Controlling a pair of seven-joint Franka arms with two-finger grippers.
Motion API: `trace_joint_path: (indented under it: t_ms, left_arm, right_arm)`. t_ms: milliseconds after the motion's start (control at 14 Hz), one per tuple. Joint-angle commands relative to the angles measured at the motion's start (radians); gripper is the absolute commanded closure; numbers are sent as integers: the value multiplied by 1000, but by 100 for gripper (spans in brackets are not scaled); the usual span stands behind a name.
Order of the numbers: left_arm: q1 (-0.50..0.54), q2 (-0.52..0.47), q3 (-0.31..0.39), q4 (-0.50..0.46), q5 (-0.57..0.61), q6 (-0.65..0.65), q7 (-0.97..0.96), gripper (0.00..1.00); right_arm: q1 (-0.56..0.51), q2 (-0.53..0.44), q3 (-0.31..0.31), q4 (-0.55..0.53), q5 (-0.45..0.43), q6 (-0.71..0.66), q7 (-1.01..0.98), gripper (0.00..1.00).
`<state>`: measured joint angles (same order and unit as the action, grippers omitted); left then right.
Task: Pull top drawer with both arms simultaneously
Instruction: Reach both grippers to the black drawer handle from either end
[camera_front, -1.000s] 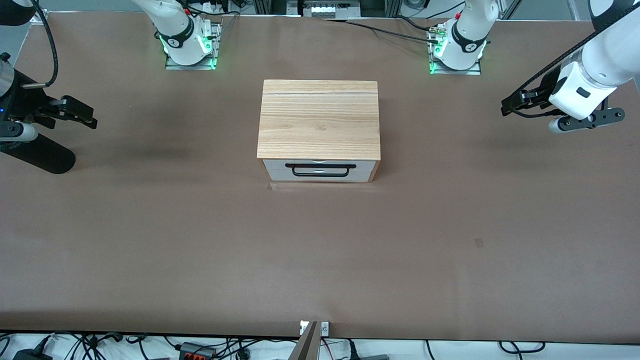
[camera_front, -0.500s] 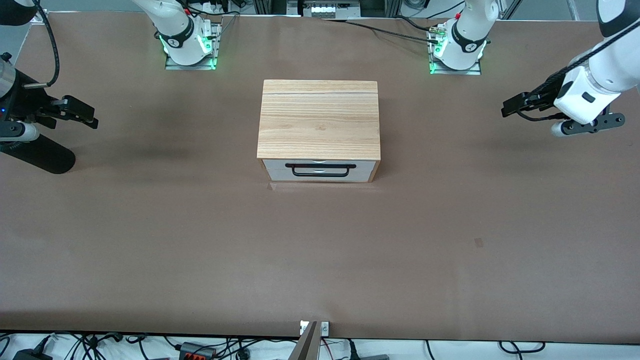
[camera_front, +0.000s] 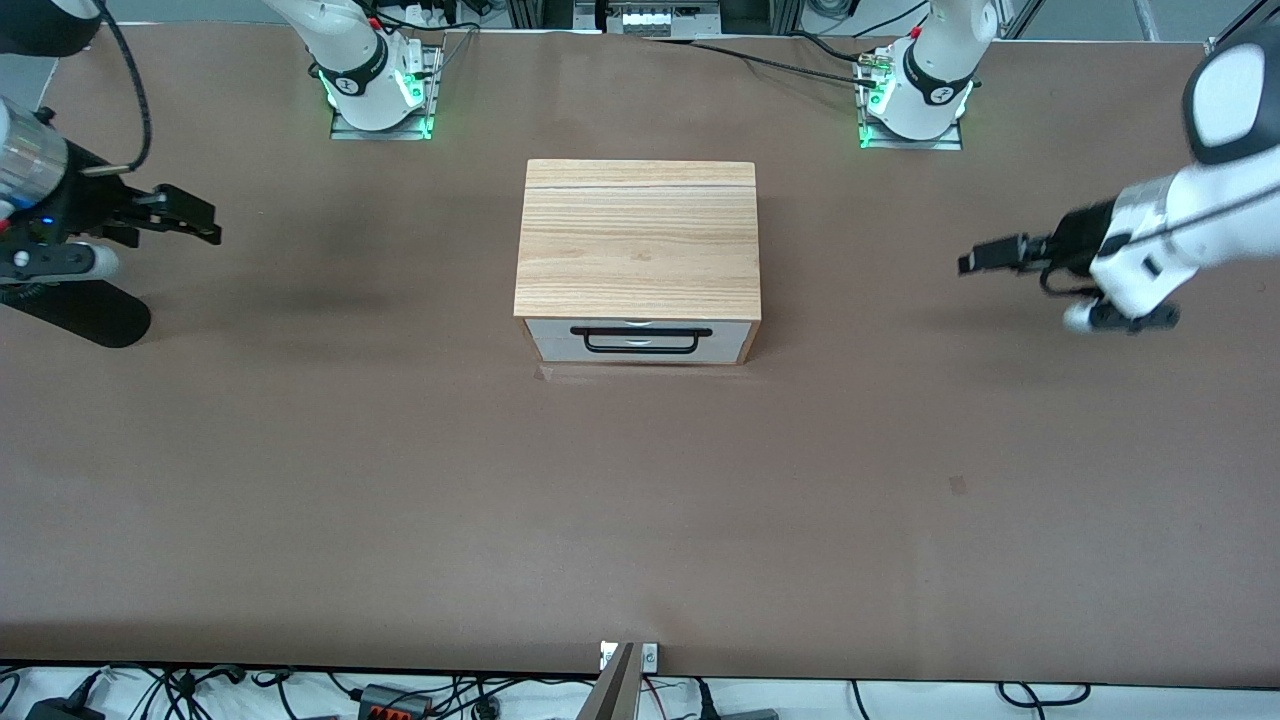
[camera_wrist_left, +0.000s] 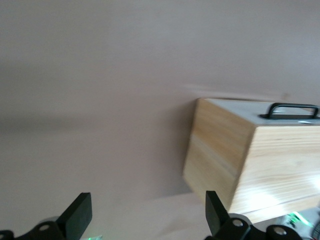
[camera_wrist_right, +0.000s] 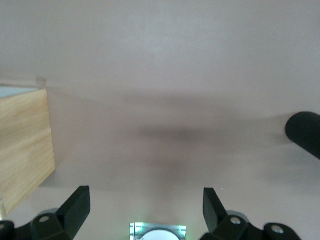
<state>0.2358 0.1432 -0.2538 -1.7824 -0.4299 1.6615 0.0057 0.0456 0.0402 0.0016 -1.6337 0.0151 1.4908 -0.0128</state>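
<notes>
Front view: my right gripper (camera_front: 205, 222) hangs over the desk (camera_front: 640, 520) at the right arm's end, jaws apart, nothing held. Mid-desk I see the cabinet (camera_front: 637, 238), its top drawer (camera_front: 640, 329) shut, black handle (camera_front: 641, 331) facing the camera. My left gripper (camera_front: 978, 261) hangs over the left arm's end, jaws spread, holding nothing.
</notes>
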Motion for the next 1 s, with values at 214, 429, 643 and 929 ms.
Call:
trace_joint_path:
  t_ms: [214, 429, 643, 929]
  left_arm:
    - [-16, 249, -13, 57, -370, 80, 338, 0]
    - [-47, 346, -15, 57, -542, 78, 499, 0]
    - [-111, 425, -13, 58, -694, 113, 647, 0]
    - [-183, 527, -12, 64, -903, 127, 764, 0]
  right_arm:
    - [27, 131, 0, 17, 184, -64, -7, 0]
    - [25, 228, 0, 12, 348, -86, -15, 0]
    - [39, 352, 1, 3, 634, 3, -25, 0]
    - [132, 427, 2, -50, 820, 190, -192, 0]
